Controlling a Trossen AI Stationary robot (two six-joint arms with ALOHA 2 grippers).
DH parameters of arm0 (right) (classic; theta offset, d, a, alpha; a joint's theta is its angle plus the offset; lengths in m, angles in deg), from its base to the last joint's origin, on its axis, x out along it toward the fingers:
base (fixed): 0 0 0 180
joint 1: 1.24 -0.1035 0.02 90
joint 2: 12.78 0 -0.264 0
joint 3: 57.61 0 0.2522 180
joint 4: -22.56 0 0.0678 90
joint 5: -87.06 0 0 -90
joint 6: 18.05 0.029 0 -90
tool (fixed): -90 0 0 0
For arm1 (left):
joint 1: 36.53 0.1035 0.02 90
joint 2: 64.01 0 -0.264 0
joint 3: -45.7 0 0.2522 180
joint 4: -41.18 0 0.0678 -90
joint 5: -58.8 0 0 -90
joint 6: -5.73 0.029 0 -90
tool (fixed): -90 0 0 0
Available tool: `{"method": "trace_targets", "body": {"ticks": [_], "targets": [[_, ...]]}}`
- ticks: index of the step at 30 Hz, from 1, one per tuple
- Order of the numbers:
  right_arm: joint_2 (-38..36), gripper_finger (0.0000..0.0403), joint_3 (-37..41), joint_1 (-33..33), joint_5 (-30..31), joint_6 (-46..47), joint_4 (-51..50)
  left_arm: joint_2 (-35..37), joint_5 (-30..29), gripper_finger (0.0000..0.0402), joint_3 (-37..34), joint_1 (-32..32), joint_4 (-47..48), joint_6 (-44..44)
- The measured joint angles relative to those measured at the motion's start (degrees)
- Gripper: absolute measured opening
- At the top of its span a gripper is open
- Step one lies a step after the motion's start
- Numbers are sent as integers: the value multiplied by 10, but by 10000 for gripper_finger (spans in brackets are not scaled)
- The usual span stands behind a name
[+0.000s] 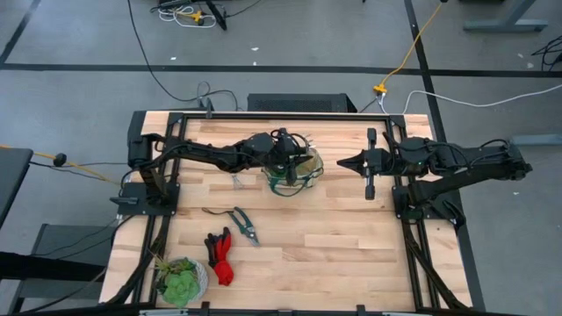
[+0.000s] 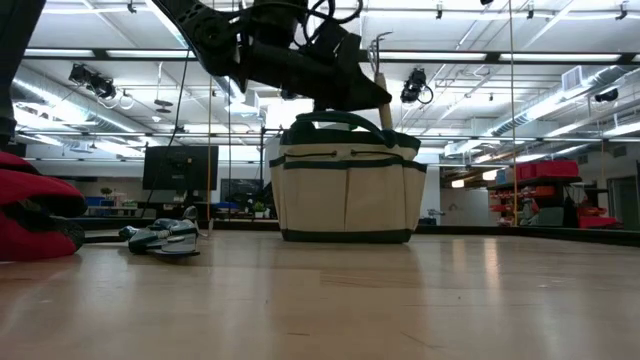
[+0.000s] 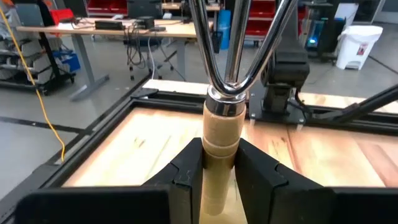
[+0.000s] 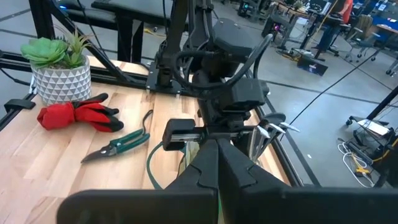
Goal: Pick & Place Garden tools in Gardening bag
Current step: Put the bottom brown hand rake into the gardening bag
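Left gripper (image 3: 219,171) pinches a hand fork (image 3: 222,134) by its wood handle, upright over the gardening bag (image 2: 346,190), prob. for a drop-in. Right gripper (image 4: 217,163) pressed shut, empty, waiting beside the bag.

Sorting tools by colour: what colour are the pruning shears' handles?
Green, clearest in the right wrist view: pruning shears.

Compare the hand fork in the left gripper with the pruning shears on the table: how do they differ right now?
The hand fork is clamped in the left gripper above the gardening bag; the pruning shears lie loose on the table. The fork has a wooden handle, the shears green handles. Both have metal working ends.
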Motion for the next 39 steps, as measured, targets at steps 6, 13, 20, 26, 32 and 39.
{"method": "trace_targets", "body": {"ticks": [6, 13, 20, 26, 32, 39], "targets": [[0, 0, 0, 0, 0, 2, -7, -2, 0, 81, 0, 0, 10, -1], [0, 0, 0, 0, 0, 2, -10, -2, 0, 80, 0, 0, 11, -1], [0, 0, 0, 0, 0, 4, -10, -2, 0, 82, 0, 0, 11, 1], [0, 0, 0, 0, 0, 4, -9, 2, 0, 80, 6, 5, 8, 7], [0, 0, 0, 0, 0, 6, -10, 2, 4, 82, 60, 13, 61, 41], [0, 0, 0, 0, 0, 6, -18, 2, -4, 83, 143, 14, 194, 118]]}}
